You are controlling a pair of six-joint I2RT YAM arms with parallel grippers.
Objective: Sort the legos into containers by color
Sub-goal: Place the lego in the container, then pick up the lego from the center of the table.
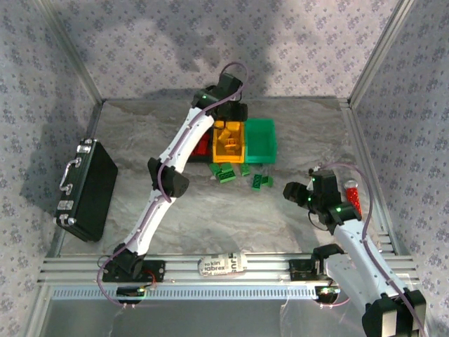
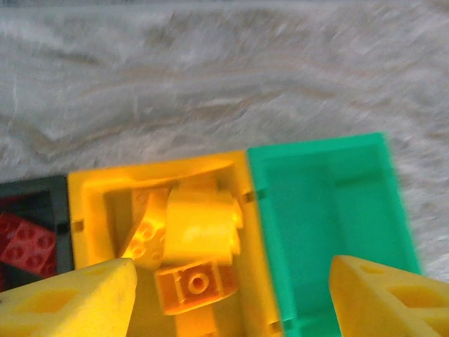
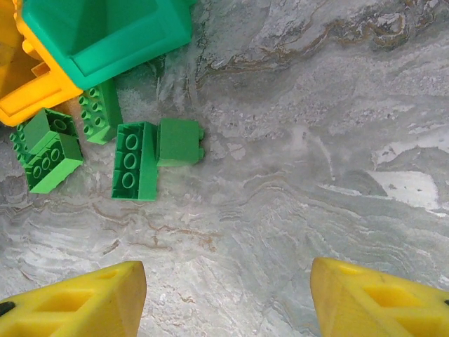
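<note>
The three joined containers stand at mid-table: black (image 2: 35, 191), yellow (image 2: 88, 184) and green (image 2: 316, 203). My left gripper (image 2: 231, 274) hangs open over the yellow bin (image 1: 229, 144), with nothing between its fingers. Several yellow and orange legos (image 2: 200, 225) lie in that bin below it. Red legos (image 2: 24, 242) lie in the black one. The green bin's (image 1: 261, 139) inside looks bare where it shows. Several green legos (image 3: 135, 170) lie loose on the table in front of the bins (image 1: 226, 172). My right gripper (image 3: 228, 281) is open over bare marble, short of those bricks (image 1: 291, 191).
A large black case with a metal handle (image 1: 88, 189) lies at the left edge. A red cylindrical item (image 1: 353, 196) lies near the right wall, beside the right arm. A white labelled packet (image 1: 223, 265) rests on the front rail. Patterned walls enclose the table.
</note>
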